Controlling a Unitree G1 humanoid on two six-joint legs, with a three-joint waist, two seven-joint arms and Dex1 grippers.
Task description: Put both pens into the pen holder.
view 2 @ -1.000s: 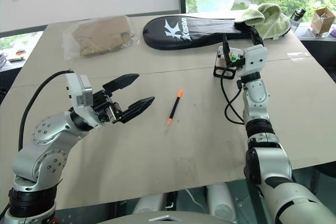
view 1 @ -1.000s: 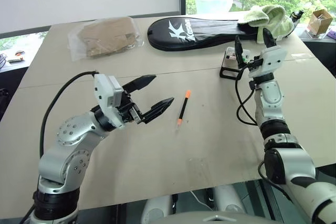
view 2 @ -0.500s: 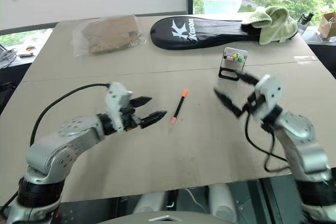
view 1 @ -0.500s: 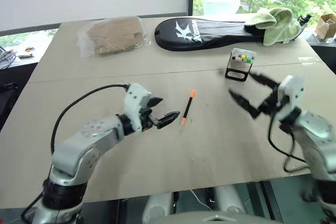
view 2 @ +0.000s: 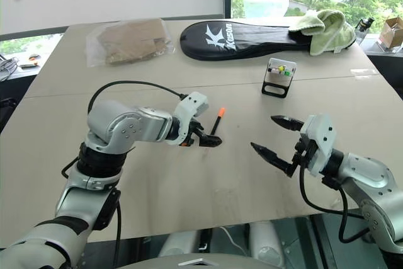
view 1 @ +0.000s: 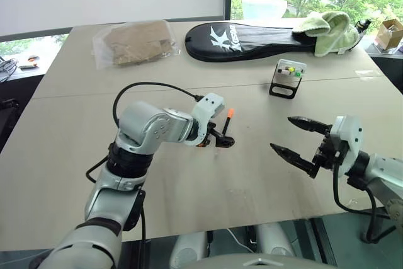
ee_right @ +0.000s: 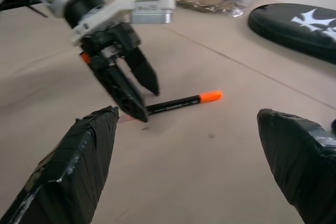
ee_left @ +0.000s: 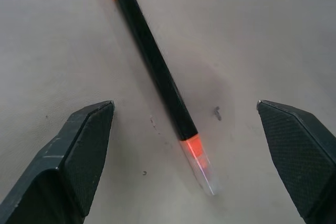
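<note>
Left gripper (ee_left: 184,124) pointed steeply down, jaws spread wide, one finger (ee_left: 79,145) on each side of the orange-ended pen (ee_left: 157,72). Nothing gripped yet. The pen lies flat on the desk (view 1: 75,124), near its middle, slanting across the gap between the jaws; we read this straddle as the set-up for a pinch on the barrel near the lower orange end. In the right wrist view the fingertips stand at or just above the desk beside the pen, contact not certain.

Right gripper (view 1: 301,143) hangs above the desk toward the near right edge, pointing level toward the left one, jaws wide apart and empty. We judge it parked out of the way, watching.

Pen holder (view 1: 288,77) stands upright on the right half of the desk, toward the far edge, well apart from the pen. Something stands in its top, too small to name; we cannot tell if it is the second pen.

Beyond it, along the far edge: black racket bag (view 1: 258,37) with a green towel (view 1: 330,26) on its right end, and a clear bag of brown material (view 1: 132,42) at the far left.
</note>
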